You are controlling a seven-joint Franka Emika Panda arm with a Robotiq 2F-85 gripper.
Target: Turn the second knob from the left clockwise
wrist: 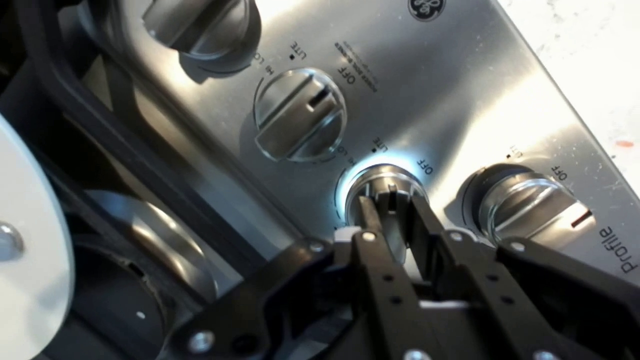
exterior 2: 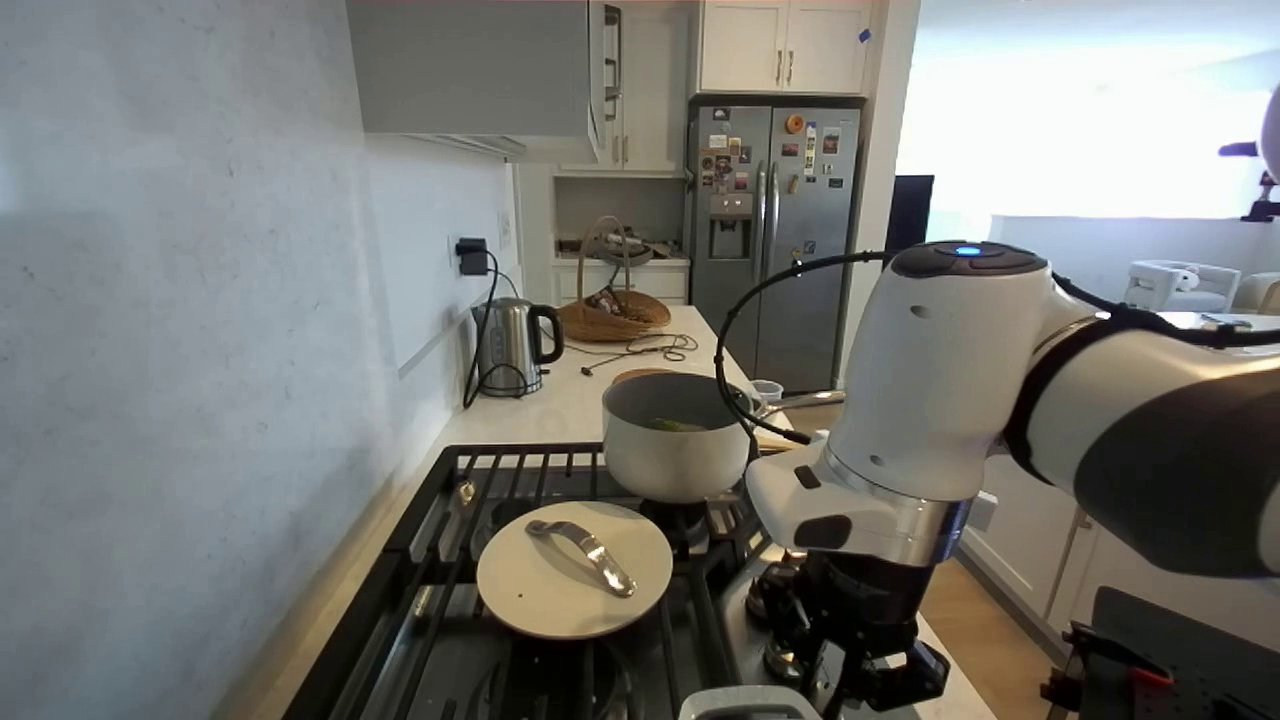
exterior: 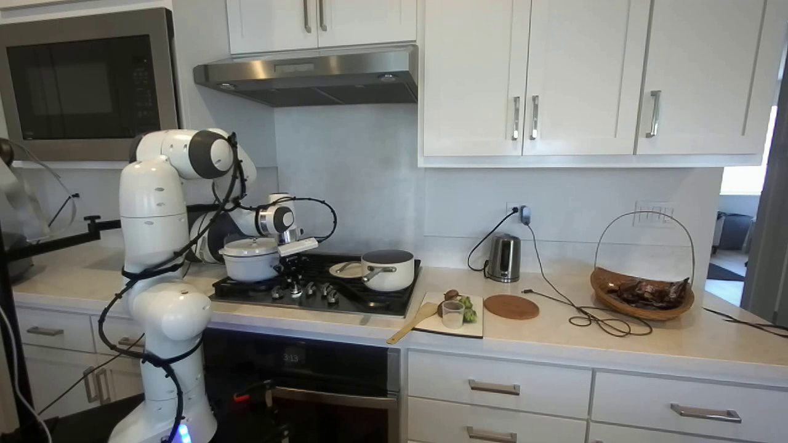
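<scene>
The metal knob [wrist: 385, 177] lies in the middle of the wrist view, with a bright light ring round its base. Its dark notch points between the LITE and OFF marks. My gripper [wrist: 391, 202] has one finger on each side of the knob's ridge, close against it; the fingers hide the knob's lower part. In an exterior view my gripper [exterior 2: 835, 665] points down at the stove's front edge. The lit knob [exterior: 296, 288] is second from the left in an exterior view. A neighbouring knob [wrist: 532, 207] and another knob [wrist: 300, 115] stand unlit on either side.
The black grates [exterior 2: 690, 610] run beside the knobs. A white lidded pot [exterior: 251, 264] stands behind the arm. A white saucepan [exterior 2: 675, 455] and a loose lid [exterior 2: 570, 590] sit on the stove. A cutting board [exterior: 452, 329] lies on the counter.
</scene>
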